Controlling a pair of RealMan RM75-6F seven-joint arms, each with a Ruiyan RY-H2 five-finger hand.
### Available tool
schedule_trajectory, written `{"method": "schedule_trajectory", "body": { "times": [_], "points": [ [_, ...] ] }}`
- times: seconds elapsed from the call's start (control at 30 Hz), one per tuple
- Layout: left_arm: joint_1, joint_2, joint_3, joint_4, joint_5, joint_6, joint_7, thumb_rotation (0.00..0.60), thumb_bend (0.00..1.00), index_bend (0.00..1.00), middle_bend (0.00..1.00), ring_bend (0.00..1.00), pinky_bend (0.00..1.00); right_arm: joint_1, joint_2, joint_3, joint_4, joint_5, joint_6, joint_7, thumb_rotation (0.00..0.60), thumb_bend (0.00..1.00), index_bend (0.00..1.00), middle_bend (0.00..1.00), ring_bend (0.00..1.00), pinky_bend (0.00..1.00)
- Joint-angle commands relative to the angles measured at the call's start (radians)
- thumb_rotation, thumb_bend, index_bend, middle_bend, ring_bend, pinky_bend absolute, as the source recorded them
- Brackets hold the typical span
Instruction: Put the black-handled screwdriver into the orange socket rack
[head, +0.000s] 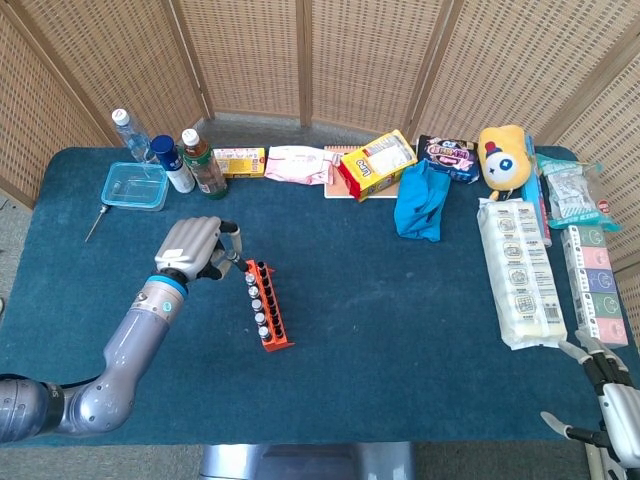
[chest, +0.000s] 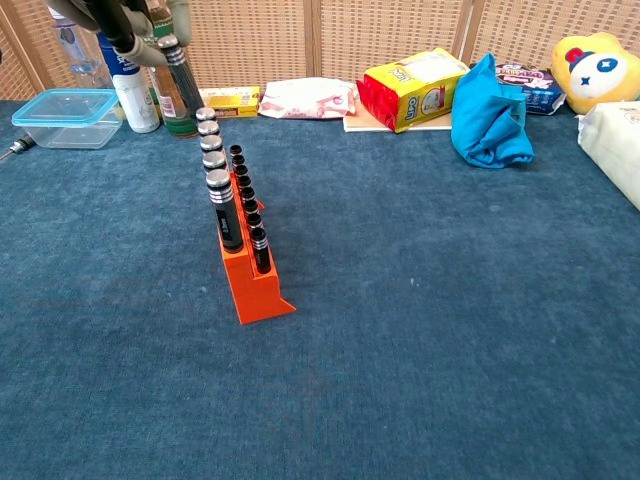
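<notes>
Overhead, left robot hand (head: 195, 248) grips black-handled screwdriver (chest: 182, 72) above orange socket rack (chest: 250, 278).

The left hand (head: 193, 248), fingers curled around a screwdriver (chest: 181, 73), is raised on its outstretched arm; the right hand (head: 612, 398) is also raised, fingers spread.
</notes>
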Motion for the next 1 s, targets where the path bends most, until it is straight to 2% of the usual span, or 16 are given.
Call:
{"method": "schedule_trajectory", "body": {
  "times": [0.03,0.7,1.0],
  "points": [
    [-0.015,-0.017,0.004,0.009,-0.012,0.009,0.024,0.600,0.38,0.55,1.00,1.00,1.00,0.000,0.000,0.001,0.000,0.001,0.000,0.000,0.600,0.00,0.16,0.06,0.00,0.00],
    [-0.049,-0.078,-0.001,0.026,-0.081,0.078,0.101,0.600,0.37,0.55,1.00,1.00,1.00,-0.001,0.002,0.002,0.001,0.002,0.002,0.006,0.600,0.00,0.16,0.06,0.00,0.00],
    [-0.049,-0.103,-0.003,0.040,-0.091,0.076,0.120,0.600,0.37,0.55,1.00,1.00,1.00,-0.001,0.003,0.003,0.004,0.004,0.001,0.012,0.600,0.00,0.16,0.06,0.00,0.00]
  ]
}}
